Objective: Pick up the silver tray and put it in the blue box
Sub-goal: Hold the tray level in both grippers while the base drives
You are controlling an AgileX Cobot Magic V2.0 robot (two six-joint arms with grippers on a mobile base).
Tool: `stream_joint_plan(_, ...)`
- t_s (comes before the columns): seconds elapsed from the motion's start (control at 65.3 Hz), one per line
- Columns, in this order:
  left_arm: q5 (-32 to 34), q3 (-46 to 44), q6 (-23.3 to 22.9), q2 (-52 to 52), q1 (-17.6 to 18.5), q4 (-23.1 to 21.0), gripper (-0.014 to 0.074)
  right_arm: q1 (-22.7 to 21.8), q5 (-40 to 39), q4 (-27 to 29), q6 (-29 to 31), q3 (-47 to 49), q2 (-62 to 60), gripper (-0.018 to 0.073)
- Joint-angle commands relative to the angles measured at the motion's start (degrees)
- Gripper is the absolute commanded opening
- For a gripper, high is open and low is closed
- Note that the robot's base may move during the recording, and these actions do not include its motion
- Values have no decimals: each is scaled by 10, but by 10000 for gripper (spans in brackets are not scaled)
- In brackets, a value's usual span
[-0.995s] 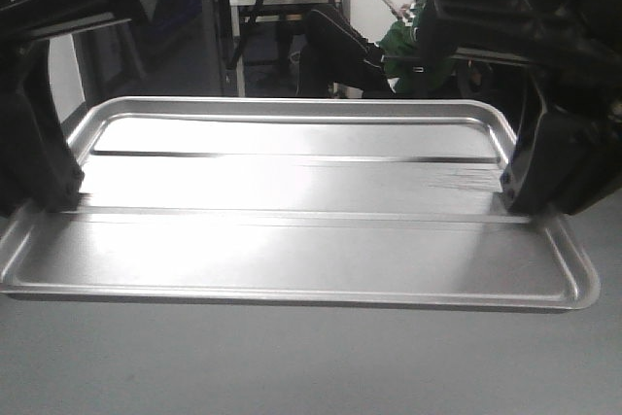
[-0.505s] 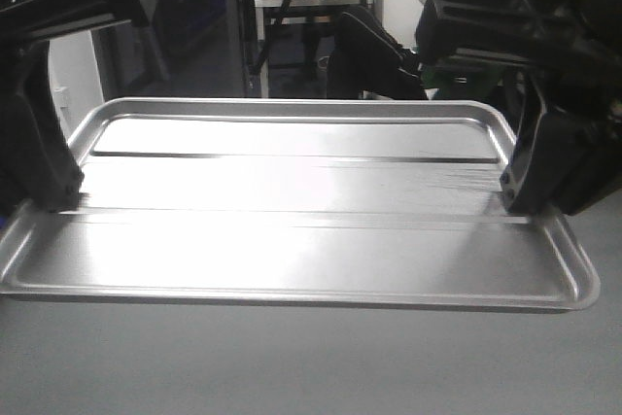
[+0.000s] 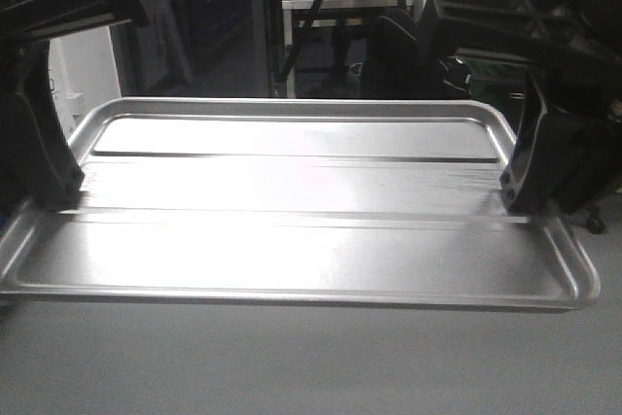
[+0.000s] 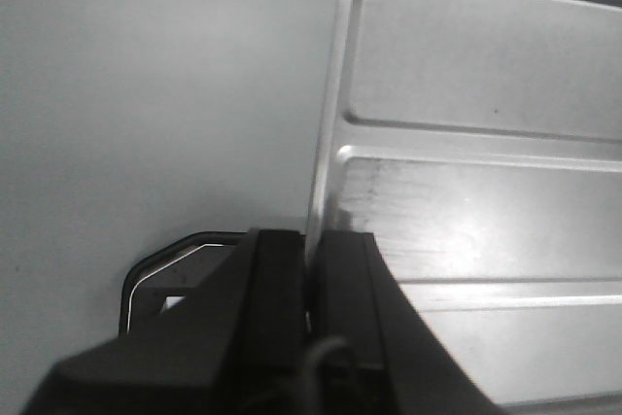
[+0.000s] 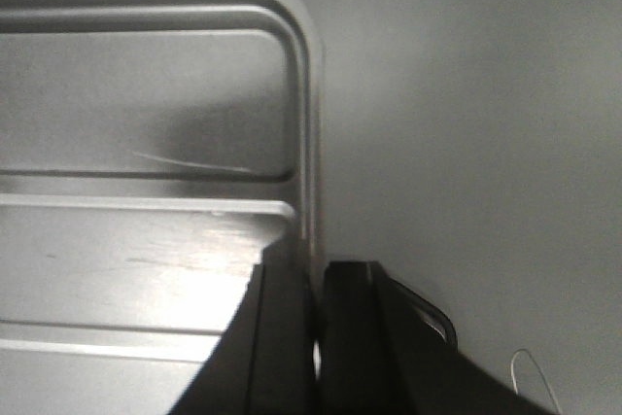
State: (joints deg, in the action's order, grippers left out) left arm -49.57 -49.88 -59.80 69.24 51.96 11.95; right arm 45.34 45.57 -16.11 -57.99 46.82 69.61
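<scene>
Left wrist view shows our left gripper pinching the silver tray by its end rim; our right gripper pinches the opposite rim, the tray spanning between them. We judge these thin edge grips could slip if the grippers drift apart or tilt unevenly. No blue box is in view.
</scene>
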Motion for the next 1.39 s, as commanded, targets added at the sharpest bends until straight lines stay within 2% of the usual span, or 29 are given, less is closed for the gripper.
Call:
stream_joint_plan(0.0,-29,-12,-5,-13,-3,32,-104,-6,34,-41,3,10,-15,52)
stream_joint_plan(1.378,-24,-12,-5,-13,-3,33,-104,-6,38,-42,3,10,-15,52)
